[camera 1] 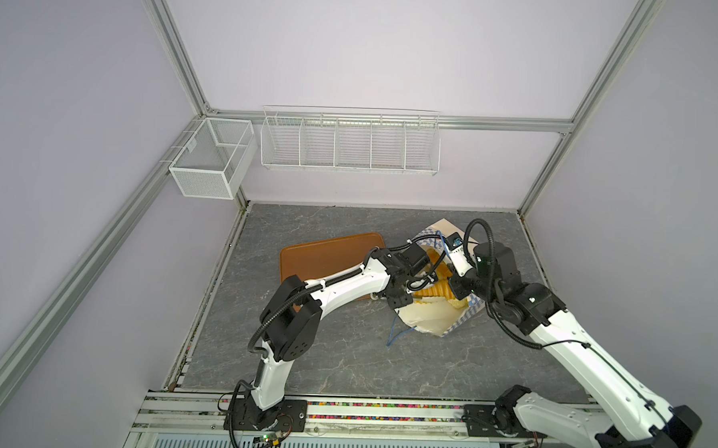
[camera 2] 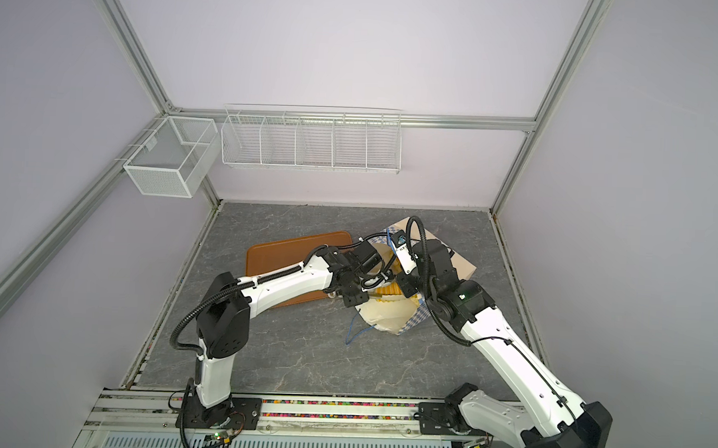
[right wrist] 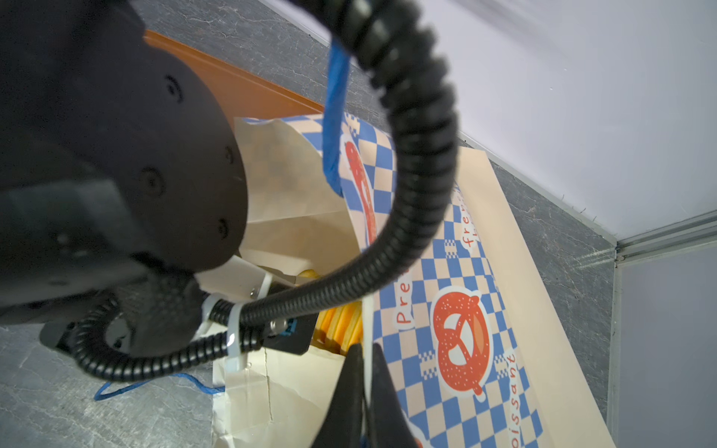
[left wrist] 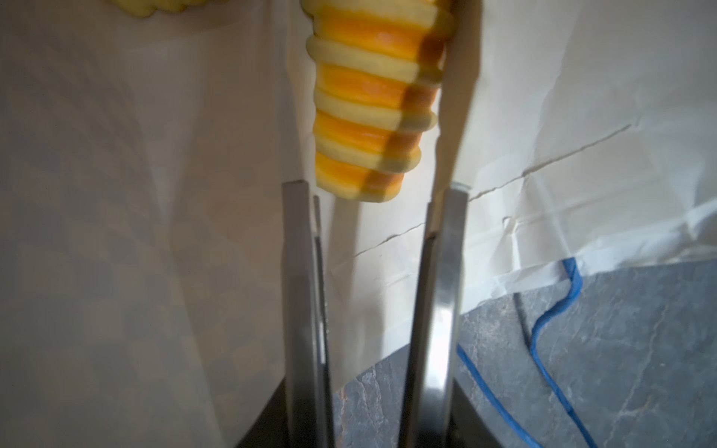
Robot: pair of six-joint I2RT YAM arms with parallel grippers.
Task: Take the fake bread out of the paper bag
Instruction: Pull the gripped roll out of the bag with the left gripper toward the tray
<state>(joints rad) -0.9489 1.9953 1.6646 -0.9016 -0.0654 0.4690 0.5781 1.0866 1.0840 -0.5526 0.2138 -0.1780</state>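
Note:
The paper bag (camera 1: 428, 321) (camera 2: 386, 320) lies on its side on the grey table, its mouth facing the front left. Fake bread (camera 1: 431, 294) (camera 2: 387, 293) shows inside it. My right gripper (right wrist: 366, 349) is shut on the bag's (right wrist: 465, 271) upper rim and holds the mouth up. My left gripper (left wrist: 372, 190) reaches into the mouth, open. A ridged yellow-orange loaf (left wrist: 372, 97) has its end just between the fingertips (left wrist: 297, 217). The edge of another yellow piece (left wrist: 155, 6) lies deeper in. Both top views hide the left fingers behind the wrist.
A brown flat tray (camera 1: 327, 252) lies left of the bag, partly under my left arm. The bag's blue cord handle (camera 1: 398, 335) trails onto the table in front. Two white wire baskets (camera 1: 348, 145) (camera 1: 210, 160) hang on the back and left walls.

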